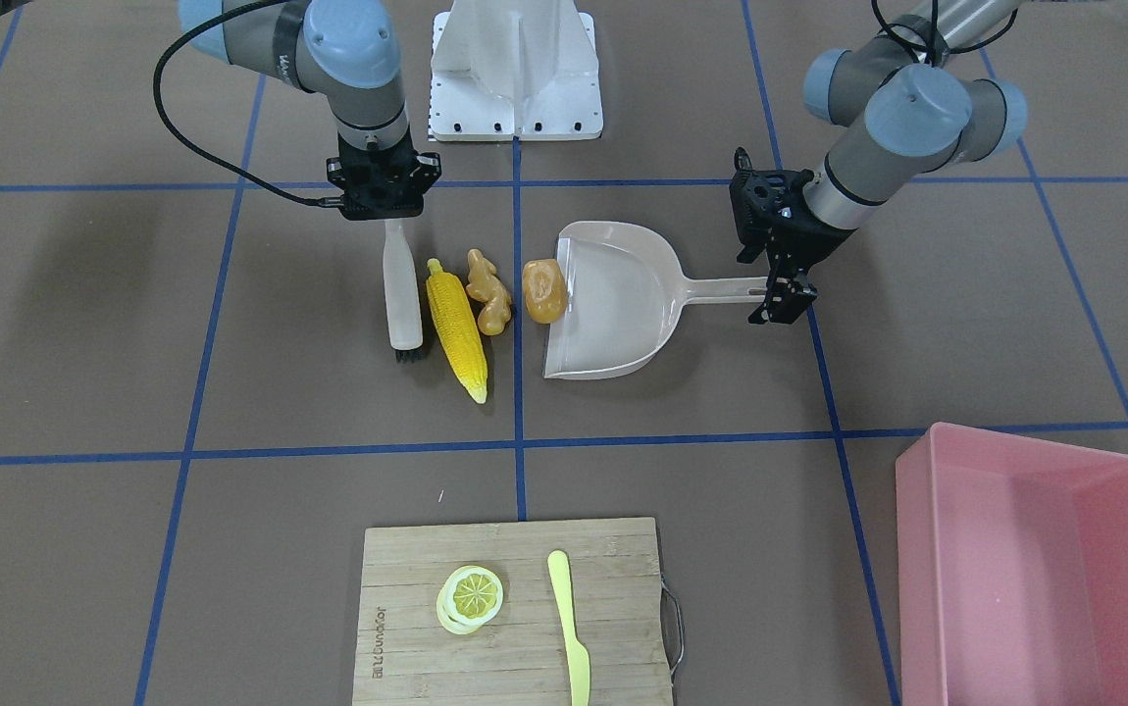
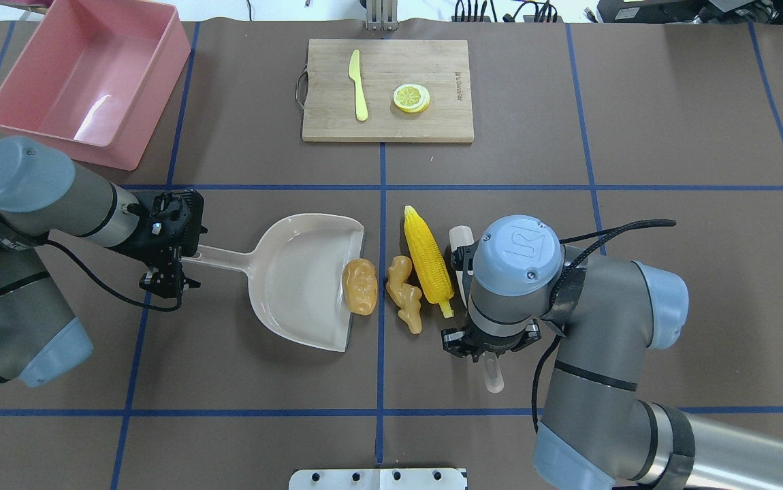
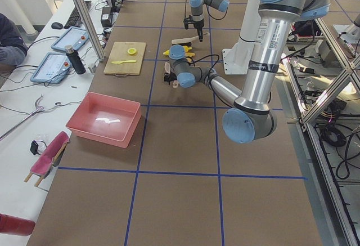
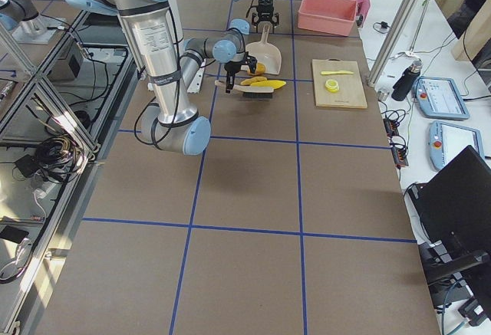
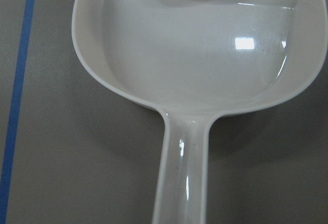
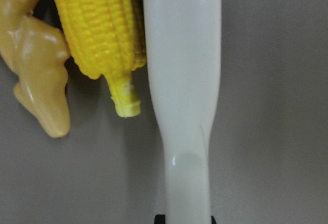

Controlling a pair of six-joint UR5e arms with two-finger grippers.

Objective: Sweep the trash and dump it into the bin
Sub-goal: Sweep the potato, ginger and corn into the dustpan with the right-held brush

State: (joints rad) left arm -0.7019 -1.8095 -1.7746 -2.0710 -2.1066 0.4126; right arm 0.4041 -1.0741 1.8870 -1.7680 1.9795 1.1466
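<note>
The trash lies in a row at mid-table: the yellow corn cob point(image 1: 456, 328), the tan ginger root point(image 1: 487, 291) and the golden-brown potato-like lump point(image 1: 544, 289), which rests on the lip of the beige dustpan point(image 1: 613, 294). My right gripper point(image 1: 395, 218) is shut on the handle of a white brush point(image 1: 402, 284), which lies against the corn's far side from the pan. My left gripper point(image 1: 782, 292) is open above the dustpan's handle point(image 2: 221, 257). The pink bin point(image 2: 58, 136) stands empty on the robot's far left. The right wrist view shows the brush point(image 6: 184, 80), corn point(image 6: 97, 24) and ginger point(image 6: 36, 70).
A wooden cutting board point(image 1: 407, 667) with a lemon slice point(image 1: 471, 595) and a pale yellow knife point(image 1: 569, 628) lies at the far side of the table from the robot. The robot's white base plate point(image 1: 515, 108) is at the near side. Blue tape lines cross the brown table.
</note>
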